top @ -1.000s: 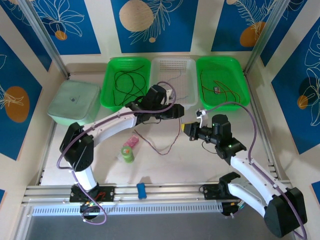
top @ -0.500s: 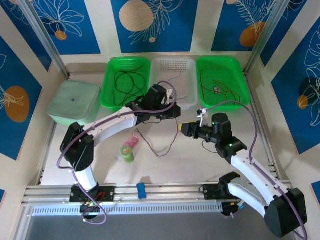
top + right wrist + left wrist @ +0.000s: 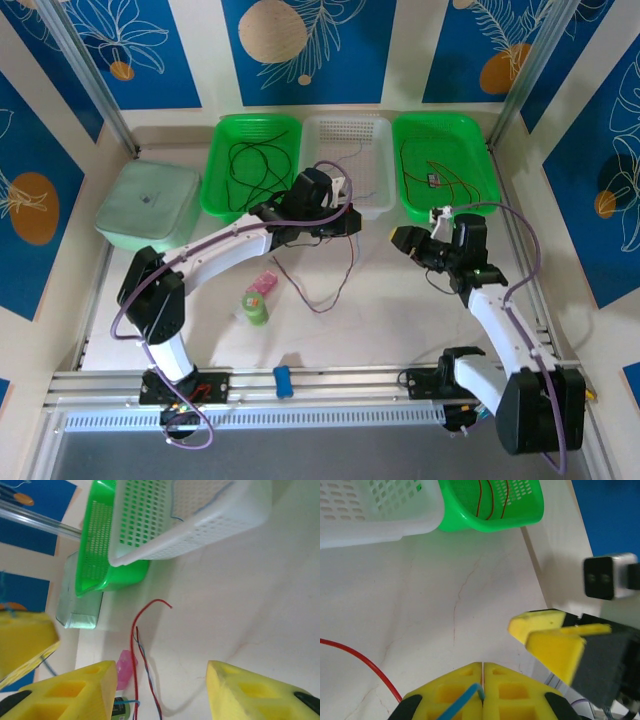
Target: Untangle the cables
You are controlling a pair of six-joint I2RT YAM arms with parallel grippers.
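At tabletop [image 3: 380,320] centre, the left jaws are pinched fully together on a blue-grey strand [image 3: 462,705] of the cables [image 3: 322,290], which trail toward 7 o'clock. At their 3 o'clock, the right jaws stand apart, holding nothing. A slow lift should let the red strand [image 3: 365,662] slip free.

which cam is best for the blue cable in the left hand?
Left wrist: the blue cable sits close up, pinched between the shut fingers of the left hand. Right wrist catches a short blue strand beside a yellow finger at its left edge. Top external shows thin strands hanging from that hand, colour unreadable.
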